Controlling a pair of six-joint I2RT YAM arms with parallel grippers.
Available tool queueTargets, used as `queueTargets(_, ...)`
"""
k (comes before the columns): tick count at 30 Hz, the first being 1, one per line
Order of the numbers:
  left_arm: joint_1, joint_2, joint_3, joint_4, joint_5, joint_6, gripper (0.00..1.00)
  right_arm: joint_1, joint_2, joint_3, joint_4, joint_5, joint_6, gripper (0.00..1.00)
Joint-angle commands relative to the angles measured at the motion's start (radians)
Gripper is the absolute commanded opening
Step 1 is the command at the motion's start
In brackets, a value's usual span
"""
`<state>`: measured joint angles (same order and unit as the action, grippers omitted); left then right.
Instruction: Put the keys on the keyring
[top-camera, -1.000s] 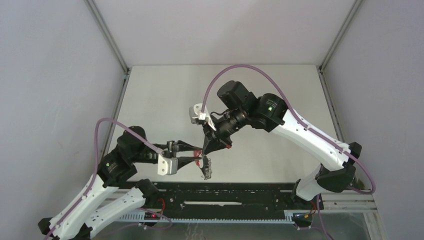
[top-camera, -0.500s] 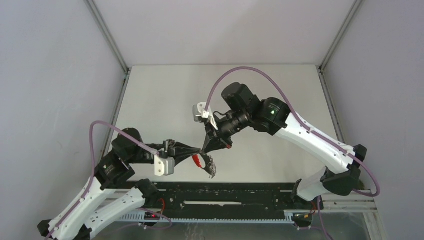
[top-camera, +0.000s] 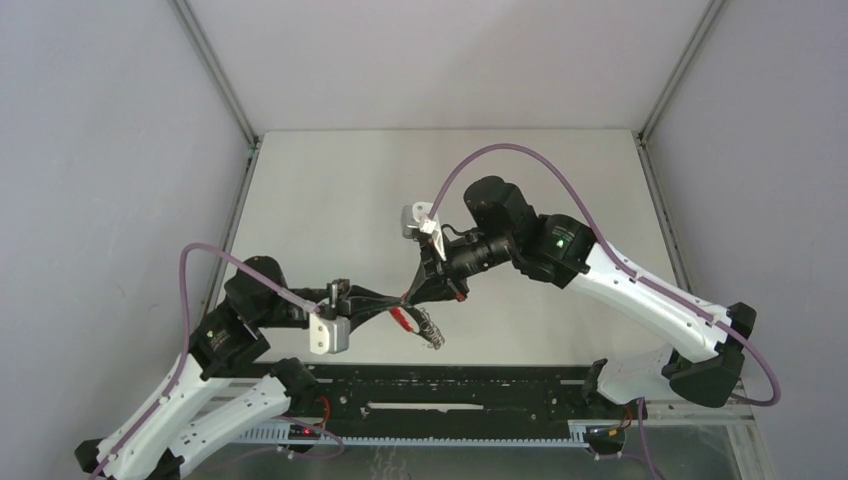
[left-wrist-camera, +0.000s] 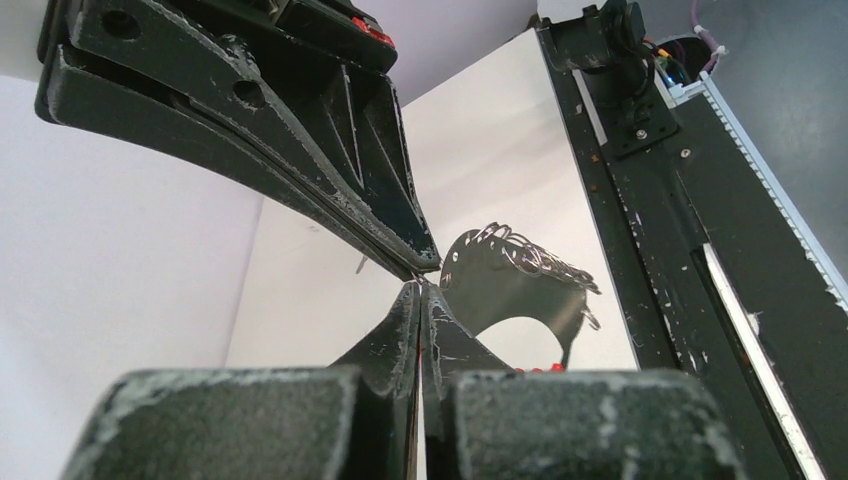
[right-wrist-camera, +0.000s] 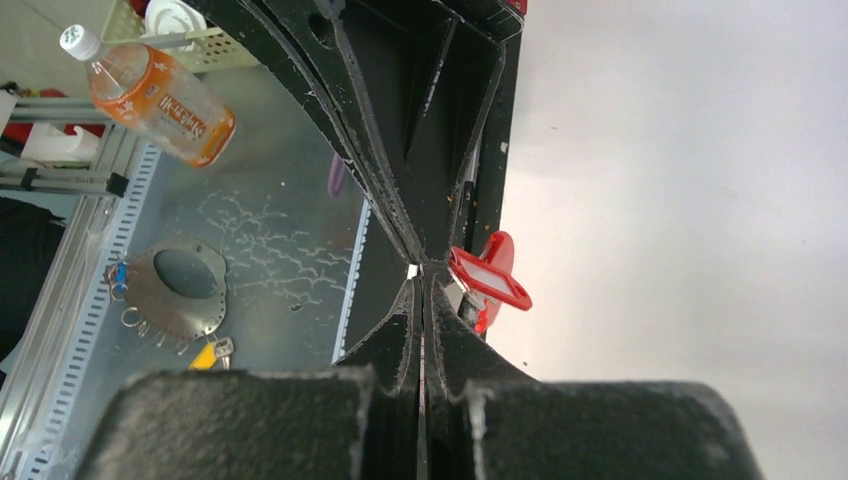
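Two arms meet over a pale grey, matte counter (top-camera: 330, 200), boxed in by plain grey walls (top-camera: 100, 150) with bare aluminium corner posts (top-camera: 215, 70). A scuffed black rail (top-camera: 450, 385) runs along the near edge.

From my station I see the left gripper (top-camera: 400, 302) reaching in level from the left. Its jaws are pressed flat together on the keyring (top-camera: 425, 330), which hangs just below the tips and clear of the counter. The keyring is a short dark curved band with a bunch of thin silver wire rings trailing down to the right. In the left wrist view the band reads as a dark arc with the rings fanned along its upper edge.

The right gripper (top-camera: 413, 292) comes down at a slant from the far right, and its tips touch the left ones. Its jaws are also closed, pinching the red-tagged key (right-wrist-camera: 490, 280). The glossy oblong tag has a white label window and sits right beside the tips; I can barely make out the metal blade.

The fingers on both sides are worn black plastic, scratched white at the edges. Beyond the counter's edge the right wrist view catches a bottle (right-wrist-camera: 150, 90) of orange drink.
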<state>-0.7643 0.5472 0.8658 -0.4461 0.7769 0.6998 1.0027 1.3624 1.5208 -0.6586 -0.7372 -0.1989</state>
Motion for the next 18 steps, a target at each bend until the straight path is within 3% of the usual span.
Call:
queueTargets(1,-0.019,-0.006,-0.024,-0.032,0.002,0.069,0.00,-0.007,-0.072,-0.051,0.211,0.041,0.102,0.00)
queueTargets(7,-0.038,-0.041,-0.065,-0.009,-0.053,0.168,0.00,-0.010,-0.126,-0.132,0.327,0.122,0.187,0.00)
queueTargets(18,-0.059,-0.061,-0.111,0.068,-0.122,0.149,0.00,-0.010,-0.184,-0.238,0.470,0.221,0.276,0.00)
